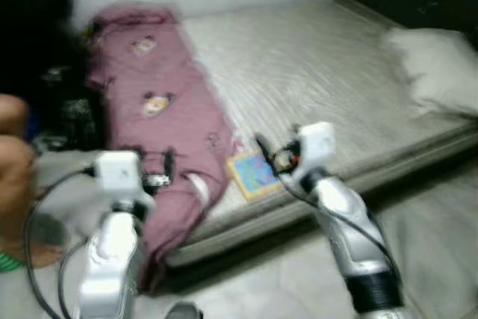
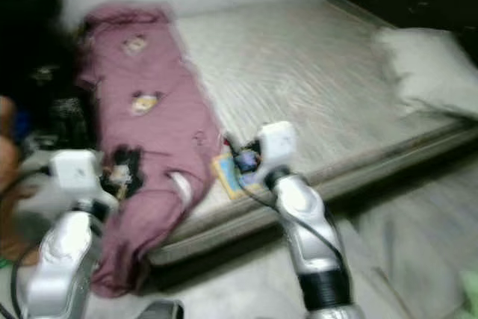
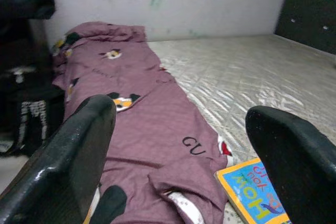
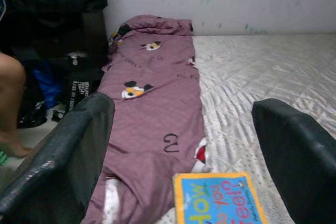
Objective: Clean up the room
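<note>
Bedding lay along the left side of a low bed: a long mauve-purple blanket printed with small cartoon figures point(image 1: 160, 121) stretched from the white wall at the head down to the near edge, where its lower end hung over the side toward the floor. The bed's bare grey quilted mattress point(image 1: 314, 72) took up the rest of the surface. A thin square picture book with a yellow border and blue cover point(image 1: 252, 174) rested flat on the mattress near its front edge, just beside the blanket's right hem. A pale grey pillow point(image 1: 433, 69) sat at the mattress's far right, against a dark padded panel.

Both silver arms reached forward toward the bed's near edge. The left gripper point(image 3: 178, 145) hovered over the lower part of the blanket, its two black fingers point(image 3: 68, 156) spread wide apart and holding nothing. The right gripper point(image 4: 181, 145) was raised in front of the book, with the book's upper edge showing between its fingers point(image 4: 294, 156), which were likewise wide apart and empty.

At the far left a person's bare leg point(image 4: 11, 106) stood on the floor beside dark bags point(image 4: 79, 90) piled next to the bed. The head views were blurred.
</note>
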